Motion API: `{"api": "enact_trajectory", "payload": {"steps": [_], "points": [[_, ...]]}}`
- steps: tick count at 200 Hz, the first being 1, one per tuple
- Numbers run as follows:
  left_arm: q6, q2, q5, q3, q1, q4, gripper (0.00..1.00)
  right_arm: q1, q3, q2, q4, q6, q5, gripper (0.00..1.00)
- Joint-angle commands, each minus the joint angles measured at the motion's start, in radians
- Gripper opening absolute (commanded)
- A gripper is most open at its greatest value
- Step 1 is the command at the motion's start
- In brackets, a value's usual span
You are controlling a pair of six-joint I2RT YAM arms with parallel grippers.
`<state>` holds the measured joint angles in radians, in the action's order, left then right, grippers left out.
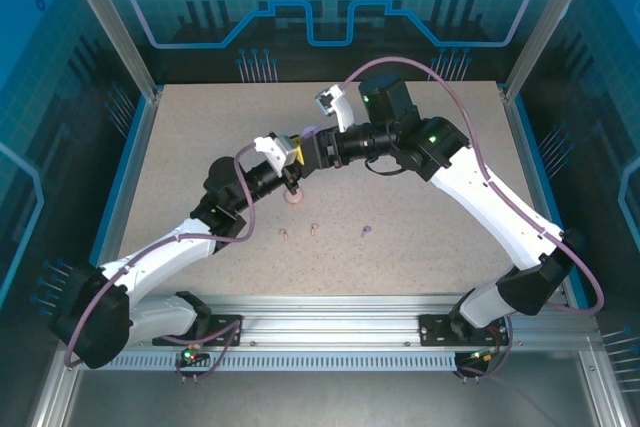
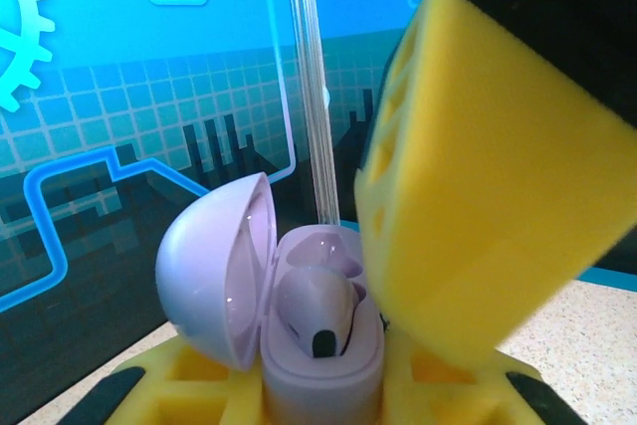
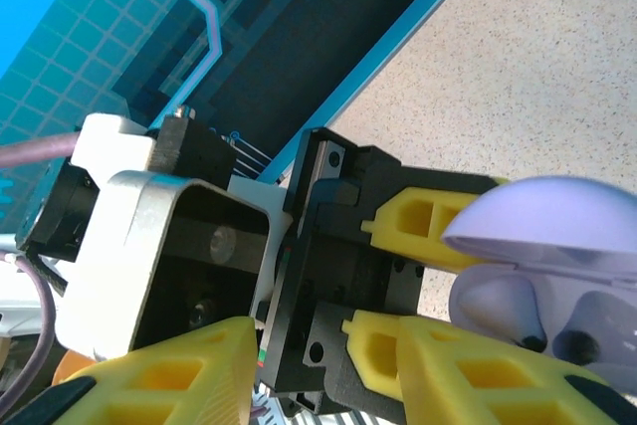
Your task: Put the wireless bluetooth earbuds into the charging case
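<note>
The left hand (image 2: 318, 400) is shut tight on the purple case (image 2: 279, 345) & holds it up over the middle of the worktop (image 1: 450, 247). The lid is open & tips to the left. One purple bud (image 2: 320, 318) sits inside the case. Just below, on the worktop, sits a pink case (image 1: 295, 197). Nearer the arms, 3 loose buds lie in a row: a pink bud (image 1: 284, 235), a 2nd pink bud (image 1: 314, 229), then a loose purple bud (image 1: 366, 231) off to the right. The right hand (image 3: 328, 385) is just beside the purple case. Its fingers stand apart w/ nothing seen between them.
</note>
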<state>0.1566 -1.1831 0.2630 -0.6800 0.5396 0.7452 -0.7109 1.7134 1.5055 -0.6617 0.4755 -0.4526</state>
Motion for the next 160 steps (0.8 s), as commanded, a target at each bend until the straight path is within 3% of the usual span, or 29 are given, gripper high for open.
{"api": "enact_trajectory", "payload": {"steps": [1, 34, 79, 109, 160], "points": [[-0.002, -0.009, 0.019, -0.024, 0.004, 0.025, 0.00, 0.034, 0.038, -0.043, 0.038, 0.013, 0.001, 0.43], [-0.006, -0.003, 0.016, -0.009, 0.004, 0.035, 0.00, 0.126, -0.097, -0.173, 0.075, 0.071, 0.065, 0.45], [-0.011, 0.013, 0.003, 0.016, 0.005, 0.031, 0.00, 0.215, -0.382, -0.312, 0.030, 0.155, 0.325, 0.51], [-0.021, 0.020, -0.012, 0.035, 0.005, 0.028, 0.00, 0.210, -0.522, -0.295, -0.027, 0.206, 0.492, 0.49], [-0.036, 0.030, -0.031, 0.073, 0.005, 0.040, 0.00, 0.151, -0.666, -0.153, -0.029, 0.363, 0.635, 0.46]]}}
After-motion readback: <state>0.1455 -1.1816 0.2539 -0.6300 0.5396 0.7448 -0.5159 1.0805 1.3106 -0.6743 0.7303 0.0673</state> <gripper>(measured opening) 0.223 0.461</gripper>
